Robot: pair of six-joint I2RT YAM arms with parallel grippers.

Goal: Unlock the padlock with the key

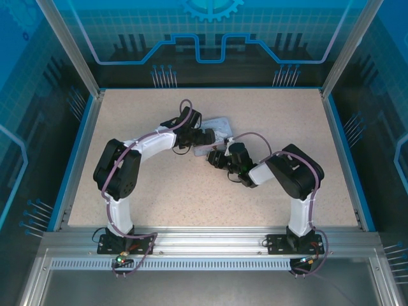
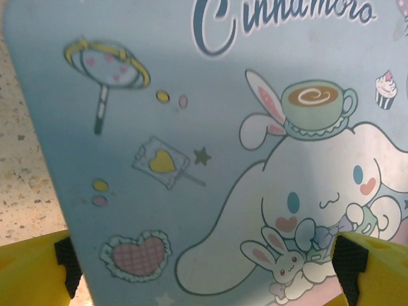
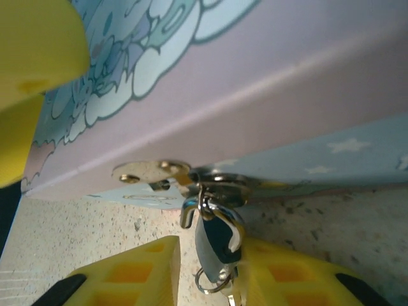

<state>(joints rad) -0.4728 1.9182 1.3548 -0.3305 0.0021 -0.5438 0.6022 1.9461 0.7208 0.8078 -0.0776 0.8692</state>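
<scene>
Pastel tin (image 2: 191,159), lettered "Cinnamoro", lies beneath my left gripper (image 2: 210,264), jaws released wide; right gripper (image 3: 213,264) flanks the hasp-hung padlock (image 3: 215,237), grip I cannot tell.

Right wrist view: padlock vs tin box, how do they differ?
Size: the padlock is tiny; the tin box runs past the frame edges.
Finish: the padlock is shiny bare metal; the tin box is pastel blue-pink with cartoon print.
Pose: the padlock sticks out from the front edge; the tin box lies flat on the table.
Shared: they are joined at the tin's hasp.
</scene>
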